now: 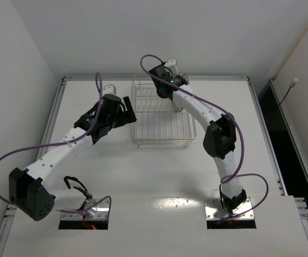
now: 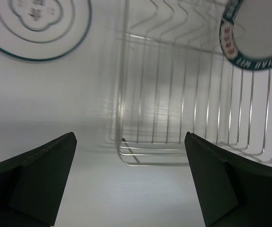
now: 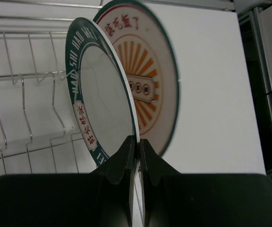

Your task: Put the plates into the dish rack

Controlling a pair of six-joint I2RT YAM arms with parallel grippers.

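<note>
My right gripper (image 3: 138, 142) is shut on the rim of the plate with the dark teal lettered rim (image 3: 103, 94) and holds it on edge over the dish rack (image 3: 27, 94). The orange sunburst plate (image 3: 150, 80) stands on edge right behind it; its lower part is hidden. In the top view the right gripper (image 1: 178, 80) is at the rack's (image 1: 162, 115) back right. My left gripper (image 2: 131, 179) is open and empty, well up over the table by the rack's (image 2: 174, 94) left side. The thin-rimmed plate (image 2: 37, 28) lies flat on the table beyond it. The teal plate (image 2: 256, 33) shows there too.
White walls close the table in at the back and on the left. A metal rail (image 1: 154, 78) runs along the table's far edge. Purple cables (image 1: 4, 160) loop off both arms.
</note>
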